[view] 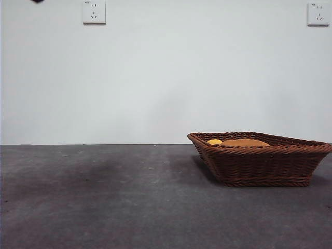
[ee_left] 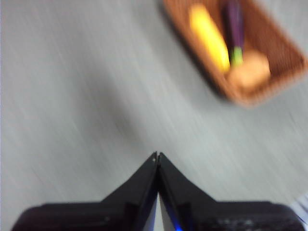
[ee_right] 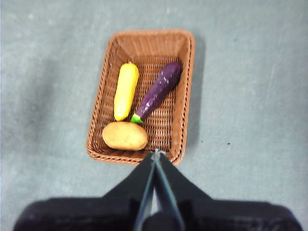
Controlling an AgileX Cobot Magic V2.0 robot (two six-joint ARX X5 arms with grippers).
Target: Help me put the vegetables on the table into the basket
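The brown wicker basket (ee_right: 178, 115) (view: 259, 163) (ee_left: 281, 53) stands on the dark grey table (view: 104, 197) at the right. Inside it lie the orange-brown potato (ee_right: 124, 135) (view: 245, 142) (ee_left: 250, 72), the yellow piece (ee_right: 126, 90) (view: 214, 141) (ee_left: 209, 36) and the purple eggplant (ee_right: 159, 90) (ee_left: 234, 26) with its green end beside the potato. My right gripper (ee_right: 156, 154) hangs shut and empty high above the basket's near rim. My left gripper (ee_left: 157, 155) is shut and empty above bare table, well away from the basket; its view is blurred.
A white wall with two power sockets (view: 94, 11) (view: 318, 13) stands behind the table. A black arm tip (view: 37, 1) shows at the top left corner of the front view. Bare table stretches left of the basket.
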